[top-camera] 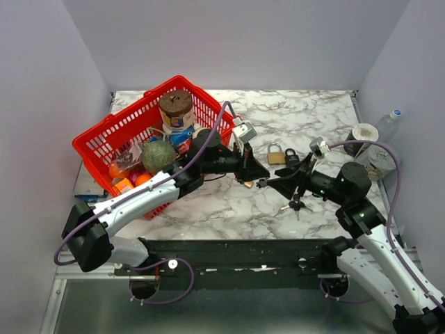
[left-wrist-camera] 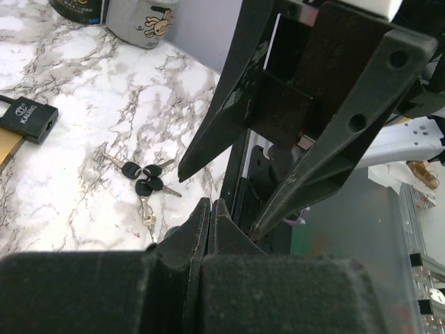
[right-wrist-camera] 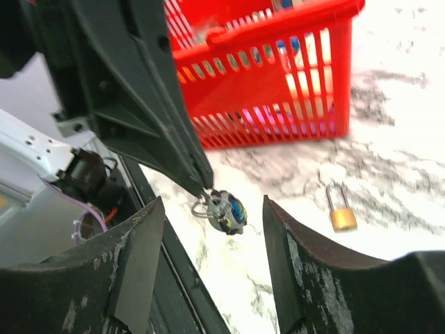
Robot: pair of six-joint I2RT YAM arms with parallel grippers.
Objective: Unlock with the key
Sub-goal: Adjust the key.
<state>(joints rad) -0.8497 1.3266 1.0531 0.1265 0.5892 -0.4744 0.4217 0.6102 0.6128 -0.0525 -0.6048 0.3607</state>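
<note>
My left gripper [top-camera: 254, 177] hangs over the table's middle, shut on the shackle of a small silvery padlock [right-wrist-camera: 228, 212] with a blue and yellow mark. The lock dangles from its tips above the marble. My right gripper [top-camera: 268, 183] faces it from the right, open and empty, with the lock between its fingers [right-wrist-camera: 139, 257]. In the left wrist view my own pads [left-wrist-camera: 201, 223] are pressed together and the lock is hidden. A bunch of black-headed keys [top-camera: 295, 204] lies on the table below the right gripper and also shows in the left wrist view [left-wrist-camera: 146, 182].
A brass padlock [top-camera: 276, 154] and a black padlock [top-camera: 292, 158] lie behind the grippers. A red basket [top-camera: 104, 139] of groceries stands at the left. Cups [top-camera: 364, 133] and a bottle [top-camera: 389, 124] stand at the right edge. A dark rail [top-camera: 243, 247] runs along the front.
</note>
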